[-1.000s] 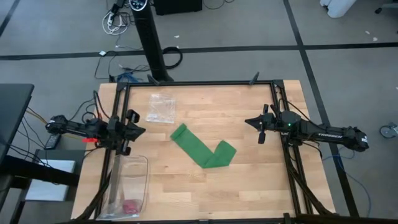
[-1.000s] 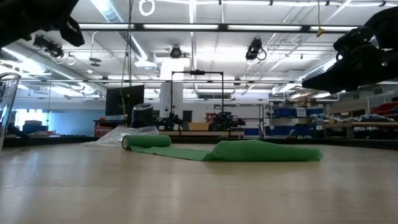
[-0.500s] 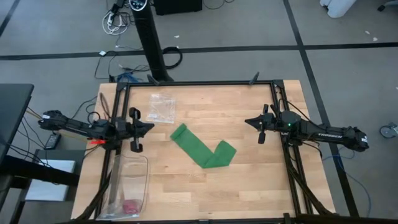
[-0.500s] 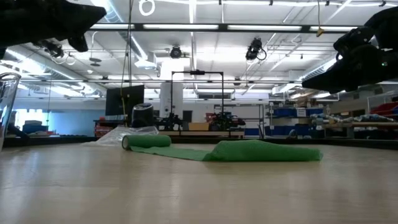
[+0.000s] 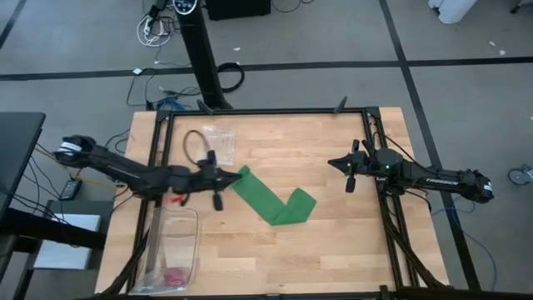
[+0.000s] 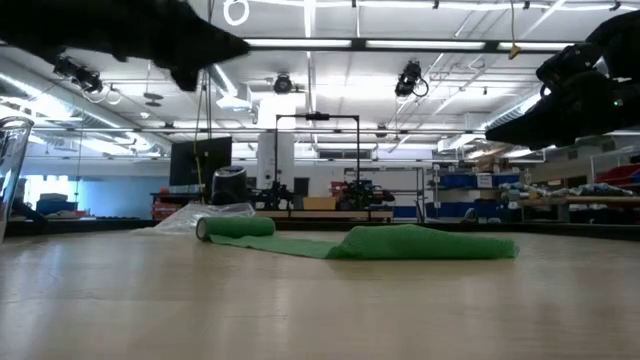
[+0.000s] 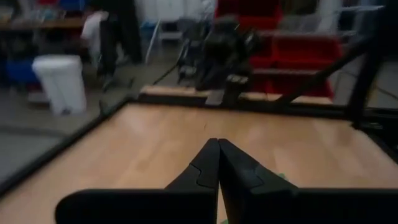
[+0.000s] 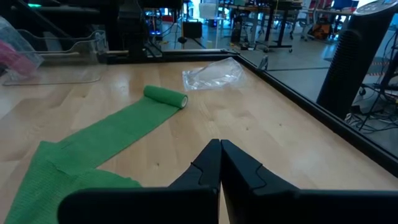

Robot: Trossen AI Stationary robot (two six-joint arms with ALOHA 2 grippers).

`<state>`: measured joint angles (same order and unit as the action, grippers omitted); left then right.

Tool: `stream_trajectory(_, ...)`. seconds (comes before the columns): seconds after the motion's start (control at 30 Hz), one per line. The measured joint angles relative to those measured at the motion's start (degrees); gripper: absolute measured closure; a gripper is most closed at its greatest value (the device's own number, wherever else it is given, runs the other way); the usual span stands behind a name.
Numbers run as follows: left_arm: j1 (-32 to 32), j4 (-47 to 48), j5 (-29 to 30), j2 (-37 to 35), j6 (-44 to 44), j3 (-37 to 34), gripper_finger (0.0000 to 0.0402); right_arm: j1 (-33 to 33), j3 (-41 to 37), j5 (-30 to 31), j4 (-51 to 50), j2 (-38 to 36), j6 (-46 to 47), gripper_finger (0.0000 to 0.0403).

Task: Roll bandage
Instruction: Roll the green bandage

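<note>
Left gripper closed beside the bandage's rolled end

High view: the green bandage (image 5: pixel 271 199) lies bent mid-table; the left gripper (image 5: pixel 218 177) hovers just beside its rolled end, the right gripper (image 5: pixel 340 163) waits near the right rail. Low view: the roll (image 6: pixel 236 227) rests on the wood. Left wrist view: fingers (image 7: pixel 202 167) pressed together, empty. Right wrist view: fingers (image 8: pixel 239 167) likewise together, a clear bag (image 8: pixel 211 74) beyond the roll.

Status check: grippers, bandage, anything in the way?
Left gripper shut, beside the bandage roll end. Right gripper shut, waiting at table's right. Bandage mostly unrolled, folded. Nothing blocking.
</note>
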<state>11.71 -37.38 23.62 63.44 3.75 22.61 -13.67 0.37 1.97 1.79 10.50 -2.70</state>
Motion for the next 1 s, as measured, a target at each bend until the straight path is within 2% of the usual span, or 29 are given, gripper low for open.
stream_trajectory(0.07, -1.09, -0.08, -1.70, 5.59, 2.76, 2.76, 0.0385, 0.00, 0.01, 0.01, 0.01, -0.02, 0.00, 0.0396)
stream_trajectory(0.17, -2.95, 0.02, -7.67, 13.90, 5.69, 6.56, 0.0384, 0.00, 0.01, 0.01, 0.01, -0.02, 0.00, 0.0395)
stream_trajectory(0.3, -5.30, 0.01, -13.73, 23.82, 5.73, 11.73, 0.0384, 0.00, 0.01, 0.01, 0.06, -0.02, 0.00, 0.0395)
stream_trajectory(0.43, -8.81, 0.06, -17.63, 32.15, 5.75, 16.54, 0.0384, 0.00, 0.01, 0.01, 0.12, -0.02, 0.00, 0.0396)
stream_trajectory(0.67, -14.60, 1.42, -29.89, 44.13, 5.89, 27.04, 0.0393, 0.00, 0.01, 0.01, 0.25, 0.00, 0.00, 0.0395)
stream_trajectory(0.77, -15.72, 6.88, -31.78, 48.08, 3.89, 32.43, 0.0380, 0.00, 0.01, 0.02, 0.25, 0.00, 0.00, 0.0396)
stream_trajectory(1.0, -16.23, 18.77, -31.86, 55.75, -0.33, 44.32, 0.0336, 0.00, 0.01, 0.01, 0.47, -0.02, 0.00, 0.0395)
